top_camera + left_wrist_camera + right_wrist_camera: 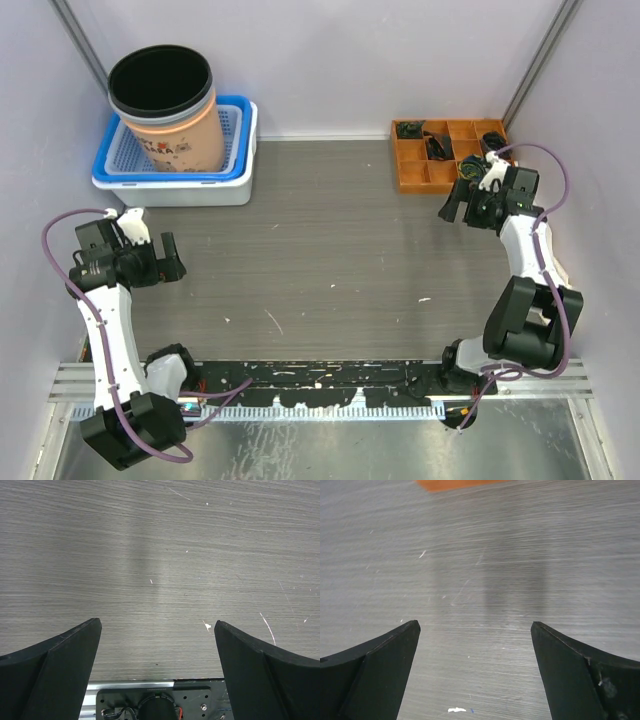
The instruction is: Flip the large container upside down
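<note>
Nothing of the turn is done yet: the large container (168, 110) stands mouth up inside the blue basket (150, 176), which sits in a white tub (200, 192). The left gripper (172, 258) hangs over bare table on the near side of the basket, well apart from it, its fingers spread wide and empty. The right gripper (450, 207) is far off to the basket's right, fingers likewise spread, holding nothing. Reaching, gripping and tipping the container all remain

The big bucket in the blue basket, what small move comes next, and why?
Probably reach the left pincer toward the bucket: it stands upright, mouth up, in the blue basket, untouched, and that pincer is open, empty and the nearer one.
</note>
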